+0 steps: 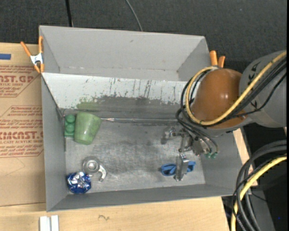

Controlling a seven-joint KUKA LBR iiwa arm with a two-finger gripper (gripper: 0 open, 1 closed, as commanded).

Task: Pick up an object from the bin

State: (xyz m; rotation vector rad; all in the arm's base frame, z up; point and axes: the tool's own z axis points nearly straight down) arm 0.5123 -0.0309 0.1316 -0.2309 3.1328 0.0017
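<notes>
My gripper [181, 169] is low in the bin's front right corner, right over a small flat blue thing [169, 169] that lies on the floor there. Blue shows on both sides of the gripper's tip. The tiny green pieces by the right wall are hose fittings on the gripper's body.
On the left side lie a light green cup [88, 127] on its side and a green block [69, 125] next to it. Near the front left are a silvery metal piece [93, 167] and a blue-and-white crumpled ball [79, 182]. The arm's orange cover hangs over the right wall.
</notes>
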